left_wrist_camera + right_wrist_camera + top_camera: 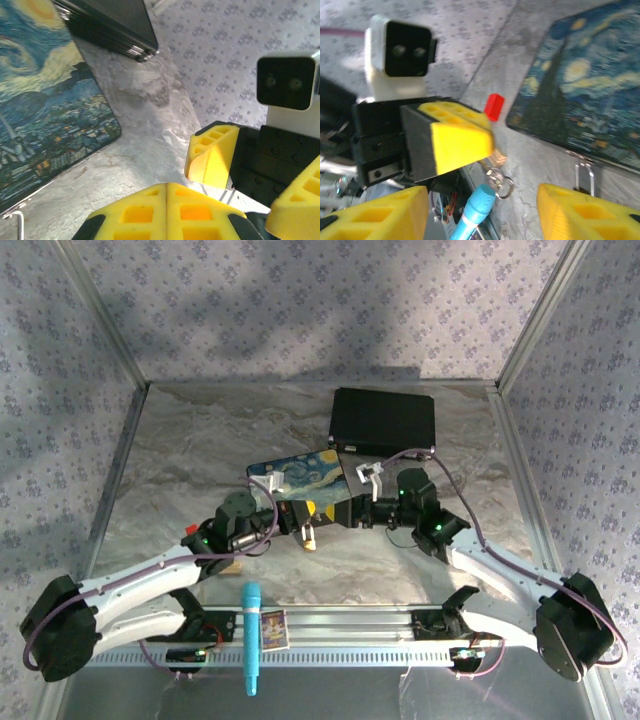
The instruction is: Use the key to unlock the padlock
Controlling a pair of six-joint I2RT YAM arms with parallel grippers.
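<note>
here, seen from the top external camera, the starry-night painted box (300, 472) lies mid-table (180, 440), with a black case (383, 420) touching its far right corner. both end effectors meet just off the box's near edge: left end effector (300, 523) at the near middle, right end effector (345, 512) at the near right corner.

left end effector (480, 140): yellow fingers (145, 212) pressed together with no gap. a key ring (500, 180) lies on the table near the small tan block; the key itself cannot be made out.

right end effector (482, 192): spread wide and holding nothing, its yellow fingers (590, 210) standing well apart. the left wrist view shows it (250, 187) facing the left end effector (167, 200) at close range.

padlock (584, 172): on the table just beside the box's (585, 85) near edge. its silver shackle stands upright, and its body is in plain view from the top camera. the left wrist view catches the shackle (19, 225) at the same edge of the box (45, 100), with the black case (115, 27) beyond.

also present: a red block (494, 106) and a small tan block (498, 159) to the box's near left, and a blue marker (251, 635) beside a small card (273, 628), both well nearer than the box.
</note>
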